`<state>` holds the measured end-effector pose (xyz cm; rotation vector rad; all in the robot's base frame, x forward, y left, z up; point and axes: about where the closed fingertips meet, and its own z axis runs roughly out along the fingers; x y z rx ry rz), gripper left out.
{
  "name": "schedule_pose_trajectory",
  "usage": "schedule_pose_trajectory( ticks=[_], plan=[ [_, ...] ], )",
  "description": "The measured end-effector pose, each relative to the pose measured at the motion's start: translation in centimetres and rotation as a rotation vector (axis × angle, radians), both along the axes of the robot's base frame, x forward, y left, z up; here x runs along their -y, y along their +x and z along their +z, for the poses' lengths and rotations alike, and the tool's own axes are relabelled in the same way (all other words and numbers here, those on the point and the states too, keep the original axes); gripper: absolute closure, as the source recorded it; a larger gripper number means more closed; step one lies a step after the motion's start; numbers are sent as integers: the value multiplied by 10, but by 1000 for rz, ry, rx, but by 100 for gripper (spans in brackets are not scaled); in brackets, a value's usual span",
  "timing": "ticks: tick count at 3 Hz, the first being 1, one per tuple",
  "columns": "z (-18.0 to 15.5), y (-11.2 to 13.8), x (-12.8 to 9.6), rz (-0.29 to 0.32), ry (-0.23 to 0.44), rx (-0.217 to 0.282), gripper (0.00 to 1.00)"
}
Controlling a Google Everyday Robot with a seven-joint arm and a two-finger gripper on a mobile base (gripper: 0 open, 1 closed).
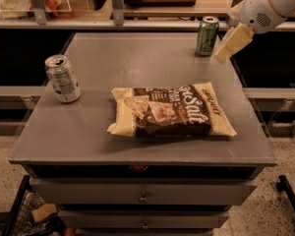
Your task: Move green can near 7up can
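Observation:
The green can (207, 36) stands upright at the far right of the grey table (113, 58), all green with a silver top. The 7up can (62, 78), silver-white with green print, stands upright near the table's left edge, far from the green can. My gripper (229, 46) hangs from the white arm at the upper right. It is just right of the green can, higher than the can's top and a small gap away from it. It holds nothing that I can see.
A brown and cream chip bag (172, 111) lies flat in the middle of the table between the two cans. Shelving with a rail (137, 21) runs behind the table. Drawers (142, 195) sit below the front edge, and a wire basket (24, 215) is at the lower left.

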<state>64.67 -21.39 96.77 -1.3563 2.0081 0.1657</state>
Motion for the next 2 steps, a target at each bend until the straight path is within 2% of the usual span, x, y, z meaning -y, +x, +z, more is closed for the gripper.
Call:
schedule_pose_trajectory(
  ticks=[1, 2],
  plan=[
    [-8, 8, -2, -2, 53, 6, 0],
    [-23, 37, 5, -56, 133, 37, 0]
  ],
)
